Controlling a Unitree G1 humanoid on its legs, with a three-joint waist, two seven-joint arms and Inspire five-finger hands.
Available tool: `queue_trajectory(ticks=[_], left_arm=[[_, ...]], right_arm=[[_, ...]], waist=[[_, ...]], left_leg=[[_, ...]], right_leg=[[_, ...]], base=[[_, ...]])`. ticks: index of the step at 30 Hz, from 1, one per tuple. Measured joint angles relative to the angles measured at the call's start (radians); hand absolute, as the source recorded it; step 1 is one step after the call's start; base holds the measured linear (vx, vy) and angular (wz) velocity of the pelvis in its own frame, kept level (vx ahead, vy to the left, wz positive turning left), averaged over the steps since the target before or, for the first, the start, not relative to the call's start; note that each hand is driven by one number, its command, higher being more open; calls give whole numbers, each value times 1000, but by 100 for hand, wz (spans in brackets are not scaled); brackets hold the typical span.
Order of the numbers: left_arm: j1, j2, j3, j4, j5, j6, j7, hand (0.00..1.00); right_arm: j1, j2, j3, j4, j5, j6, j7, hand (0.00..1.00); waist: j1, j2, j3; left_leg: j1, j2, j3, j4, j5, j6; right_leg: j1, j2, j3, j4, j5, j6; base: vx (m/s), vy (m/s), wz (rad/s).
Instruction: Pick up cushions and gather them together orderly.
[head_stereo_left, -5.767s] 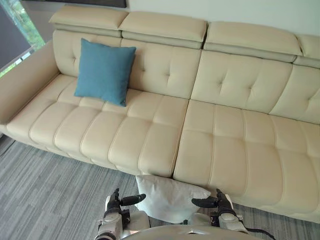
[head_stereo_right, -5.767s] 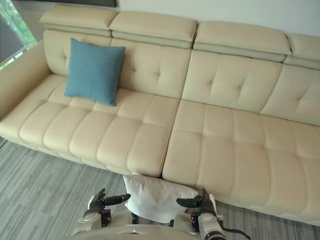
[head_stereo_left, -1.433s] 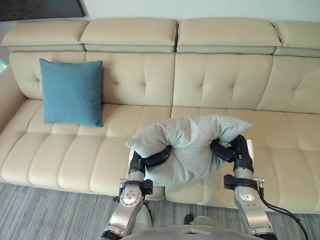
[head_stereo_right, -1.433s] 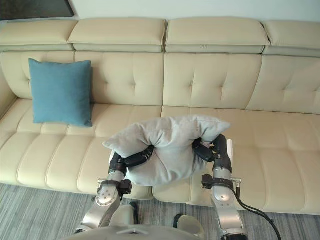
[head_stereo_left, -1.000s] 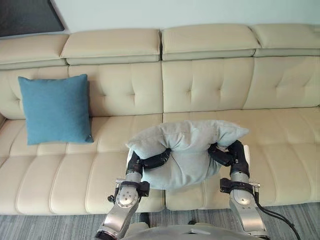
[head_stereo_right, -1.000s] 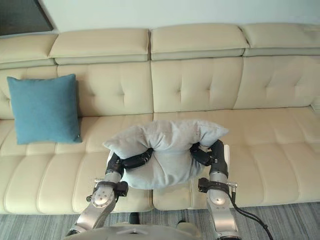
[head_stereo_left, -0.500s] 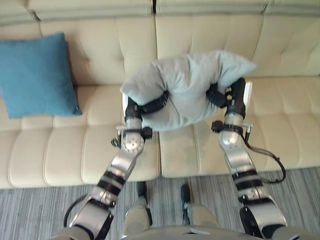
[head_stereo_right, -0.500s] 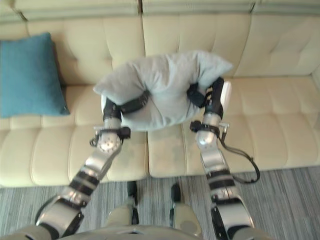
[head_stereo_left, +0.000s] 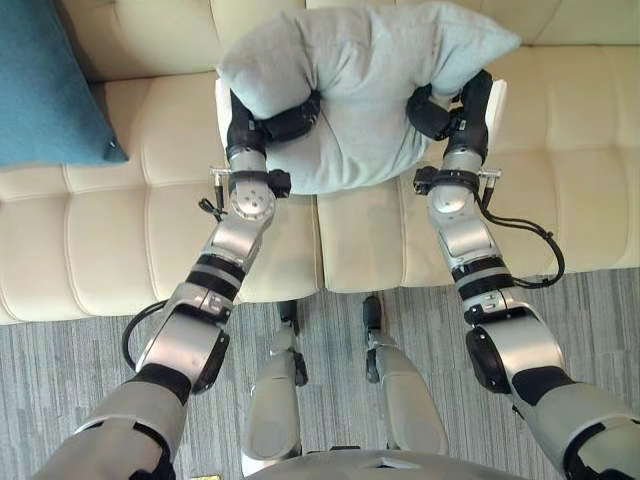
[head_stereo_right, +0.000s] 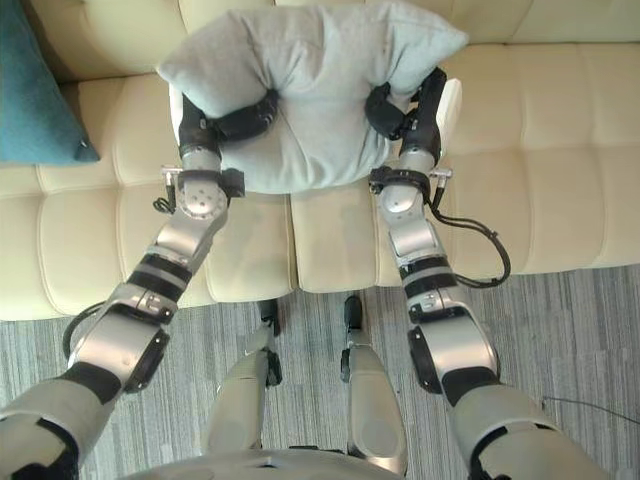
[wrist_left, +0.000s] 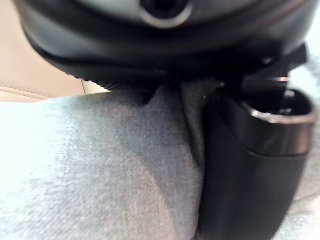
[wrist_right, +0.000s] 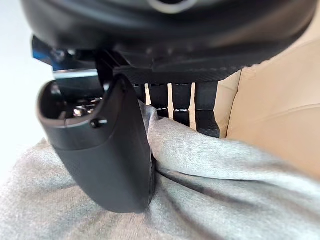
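Observation:
A light grey cushion (head_stereo_left: 365, 90) hangs over the cream sofa's seat (head_stereo_left: 120, 230), squeezed between both hands. My left hand (head_stereo_left: 262, 118) grips its left side with fingers curled into the cloth. At the cushion's right side, my right hand (head_stereo_left: 455, 105) pinches it the same way. In the left wrist view the thumb (wrist_left: 250, 175) presses into the grey cloth (wrist_left: 90, 165). The right wrist view shows the thumb (wrist_right: 100, 150) and fingers closed on a fold of the cushion (wrist_right: 225, 190). A blue cushion (head_stereo_left: 40, 85) leans against the sofa back at the far left.
The sofa's seat spreads to both sides under the held cushion, with bare cream panels (head_stereo_right: 560, 180) on the right. Grey striped carpet (head_stereo_left: 80, 390) lies in front of the sofa's front edge.
The grey cushion, on the floor at first, is now held up over the seat. My arms have stretched farther out toward the sofa back, and the camera has tilted down.

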Motion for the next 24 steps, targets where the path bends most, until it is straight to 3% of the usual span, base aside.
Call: queue_trajectory(ticks=[7, 10, 18, 24], left_arm=[[-121, 10, 69, 88, 0, -4, 15, 100], [-125, 20, 110, 99, 1, -4, 53, 100], [-128, 63, 174, 102, 1, -5, 38, 100], [-127, 68, 287, 102, 0, -5, 28, 100]], right_arm=[[-98, 3, -2, 42, 20, -3, -17, 100], [-112, 6, -4, 53, 20, -6, -21, 100], [-195, -35, -21, 86, 54, -19, -18, 100], [-197, -62, -163, 86, 157, -33, -15, 100]], waist=[[-7, 0, 46], [-9, 0, 51], [-13, 0, 51], [-16, 0, 51]], left_leg=[[-30, 0, 5, 14, 1, -1], [-33, 0, 10, 14, 2, -1], [-33, 0, 22, 11, 2, -1], [-5, 0, 20, -21, 21, -5]], right_leg=[[-32, -4, 10, 7, 0, 0], [-41, -4, 14, 12, 0, 0], [-39, -4, 23, -12, 22, 5], [-17, -3, 22, -37, 34, 7]], base=[[0, -12, -3], [9, -20, -3], [32, -16, -6], [56, -11, -3]])
